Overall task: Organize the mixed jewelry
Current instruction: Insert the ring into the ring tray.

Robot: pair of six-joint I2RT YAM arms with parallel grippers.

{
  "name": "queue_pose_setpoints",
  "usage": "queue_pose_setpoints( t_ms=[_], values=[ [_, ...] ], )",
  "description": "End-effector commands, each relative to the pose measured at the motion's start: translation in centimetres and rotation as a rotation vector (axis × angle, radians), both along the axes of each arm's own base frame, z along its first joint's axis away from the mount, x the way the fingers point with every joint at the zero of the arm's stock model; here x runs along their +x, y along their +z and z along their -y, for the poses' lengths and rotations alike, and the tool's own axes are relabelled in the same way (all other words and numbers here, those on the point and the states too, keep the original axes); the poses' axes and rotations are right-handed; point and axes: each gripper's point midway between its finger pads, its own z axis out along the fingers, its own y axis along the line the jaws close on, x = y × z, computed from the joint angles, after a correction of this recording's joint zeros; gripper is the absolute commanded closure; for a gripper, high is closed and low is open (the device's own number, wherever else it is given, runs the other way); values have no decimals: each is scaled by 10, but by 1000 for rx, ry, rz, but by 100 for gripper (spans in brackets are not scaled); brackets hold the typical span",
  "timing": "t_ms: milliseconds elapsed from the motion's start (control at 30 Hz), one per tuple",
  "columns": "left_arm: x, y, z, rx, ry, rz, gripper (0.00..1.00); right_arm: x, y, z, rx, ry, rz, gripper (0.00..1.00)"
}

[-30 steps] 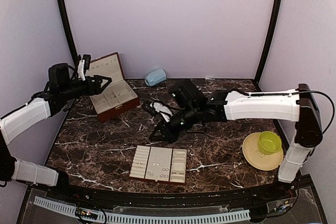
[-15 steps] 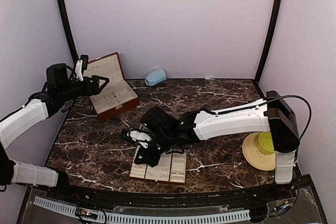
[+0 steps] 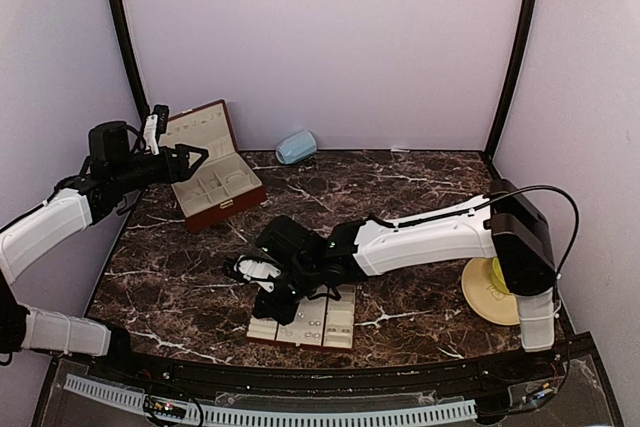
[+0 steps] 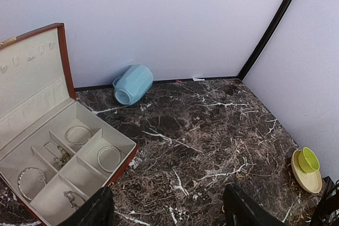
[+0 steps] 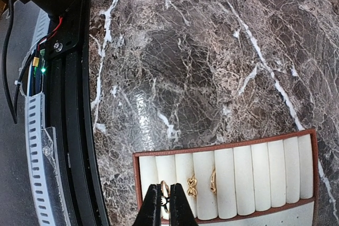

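Since a second ago the right gripper has swung to the tray's near-left corner, pinched on a gold ring; left gripper hovers open.

Dark marble table with white veining. At 10 o'clock, an open red-brown box, lid raised, cream-lined compartments facing up. At 12 o'clock, against the back wall, a pale blue cup lying on its side, its mouth turned toward the box. At 6 o'clock, near the front edge, a flat cream-lined tray with a row of ring rolls. At 3 o'clock, a tan plate carrying a lime-green bowl.
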Motion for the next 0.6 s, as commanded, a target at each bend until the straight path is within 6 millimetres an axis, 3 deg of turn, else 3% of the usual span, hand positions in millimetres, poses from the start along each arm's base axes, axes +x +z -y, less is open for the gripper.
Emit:
queue_pose_setpoints(
  t_ms=[0,567],
  values=[
    [-2,0,-2,10,3,2,26,-3,-4,-8,-2,15,31,100],
    [-1,-4,-3,17,7,-5,26,-4,-20,-4,-43,15,42,100]
  ],
)
